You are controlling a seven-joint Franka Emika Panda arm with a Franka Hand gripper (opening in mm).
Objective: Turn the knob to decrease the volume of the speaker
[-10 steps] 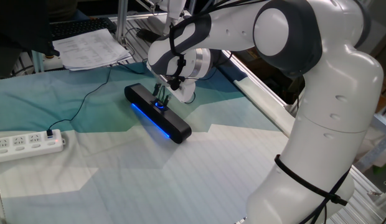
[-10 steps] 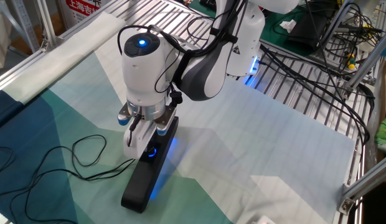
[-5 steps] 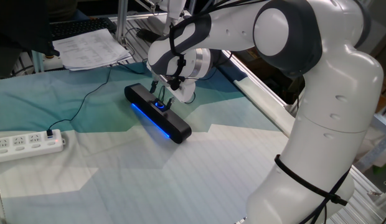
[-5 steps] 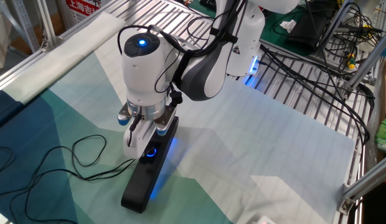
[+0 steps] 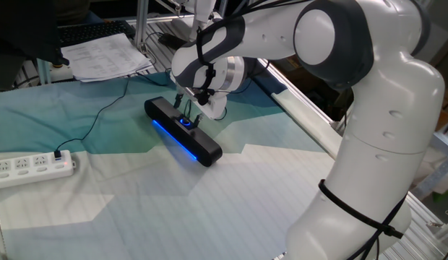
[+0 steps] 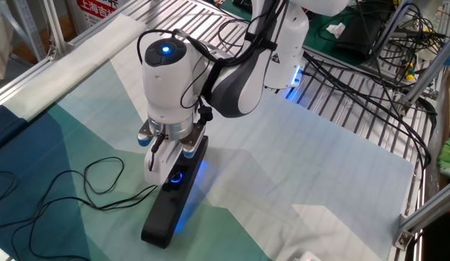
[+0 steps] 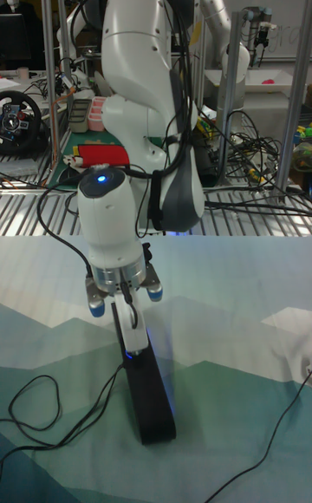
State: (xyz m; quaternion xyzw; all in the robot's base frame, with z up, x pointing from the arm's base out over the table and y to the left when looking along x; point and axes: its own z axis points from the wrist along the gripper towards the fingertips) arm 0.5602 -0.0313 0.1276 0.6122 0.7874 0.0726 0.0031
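Note:
The speaker (image 5: 182, 132) is a long black bar with a blue light strip, lying slantwise on the teal and white cloth; it also shows in the other fixed view (image 6: 169, 209) and the tall view (image 7: 150, 386). Its knob (image 5: 186, 122) glows blue on top near the middle (image 6: 176, 175) (image 7: 130, 351). My gripper (image 5: 187, 113) points straight down over the knob (image 6: 171, 164) (image 7: 128, 329). One finger stands on each side of the knob, just above the bar. The fingers stand apart and the knob's blue ring shows between them.
A thin black cable (image 5: 101, 115) runs from behind the speaker's middle to a white power strip (image 5: 32, 166) at the left and loops on the cloth (image 6: 101, 185). Papers (image 5: 108, 54) lie at the back left. Metal grating (image 6: 341, 109) borders the cloth.
The fingers have opened wide at the knob; the arm and the speaker have stayed in place.

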